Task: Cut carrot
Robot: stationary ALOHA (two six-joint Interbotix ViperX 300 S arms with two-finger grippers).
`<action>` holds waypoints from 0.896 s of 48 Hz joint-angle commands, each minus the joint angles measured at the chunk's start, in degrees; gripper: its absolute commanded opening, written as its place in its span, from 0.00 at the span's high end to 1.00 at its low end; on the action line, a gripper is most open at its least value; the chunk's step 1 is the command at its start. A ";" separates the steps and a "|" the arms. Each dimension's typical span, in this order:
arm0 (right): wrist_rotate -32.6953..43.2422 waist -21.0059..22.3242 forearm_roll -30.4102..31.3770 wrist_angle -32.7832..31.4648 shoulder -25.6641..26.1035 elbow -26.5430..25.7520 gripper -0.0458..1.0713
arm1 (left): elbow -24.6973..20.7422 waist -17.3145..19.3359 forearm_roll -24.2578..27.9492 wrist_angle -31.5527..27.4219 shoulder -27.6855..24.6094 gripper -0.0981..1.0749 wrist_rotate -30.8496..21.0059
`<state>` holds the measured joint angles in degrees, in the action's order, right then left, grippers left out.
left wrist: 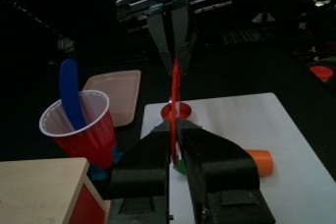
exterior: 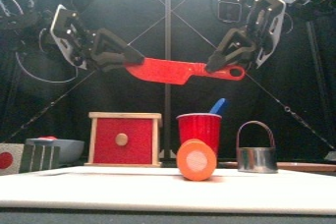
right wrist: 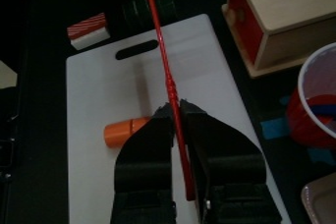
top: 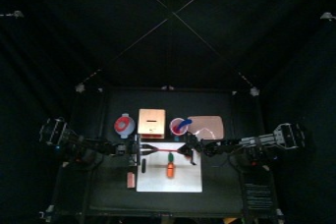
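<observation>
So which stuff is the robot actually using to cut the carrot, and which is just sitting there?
Using:
- carrot
- red knife, held by the left fingers and right fingers
- white board

Just sitting there:
- red cup with blue stick
- wooden box
- metal pail

The knife (exterior: 168, 70) is bright red, blade and handle alike, held between the black left gripper (exterior: 128, 59) and black right gripper (exterior: 226, 64). The carrot (exterior: 197, 159) is orange-red, lying on a white cutting board (right wrist: 118, 100). The plastic cup (exterior: 201, 129) is red with a white inside and holds a blue utensil (left wrist: 71, 92). The wooden box (exterior: 125, 139) is pale with a red panel. The small pail (exterior: 256, 150) is silver-grey.
</observation>
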<state>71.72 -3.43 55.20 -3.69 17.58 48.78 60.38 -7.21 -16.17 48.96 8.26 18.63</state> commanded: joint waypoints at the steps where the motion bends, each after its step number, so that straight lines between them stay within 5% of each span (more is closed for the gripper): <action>1: 0.18 0.00 -0.53 -1.93 0.44 0.44 0.63 | -0.70 -0.09 0.35 0.44 0.26 0.53 0.26; 14: 0.18 -3.16 -2.99 -3.43 0.44 1.67 0.68 | -0.79 -0.70 1.76 0.44 -3.69 0.55 0.18; 27: 0.18 -11.16 -8.35 -5.19 0.44 3.69 0.68 | -3.96 -7.38 1.49 0.44 -10.55 0.56 -0.09; 43: 0.18 -16.96 -12.66 -7.73 -2.99 3.96 0.68 | -8.09 -11.16 -1.49 -0.70 -17.93 0.56 -0.18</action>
<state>71.72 -18.63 43.86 -10.63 15.03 52.12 52.21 -17.23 -17.14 48.96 -9.40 18.28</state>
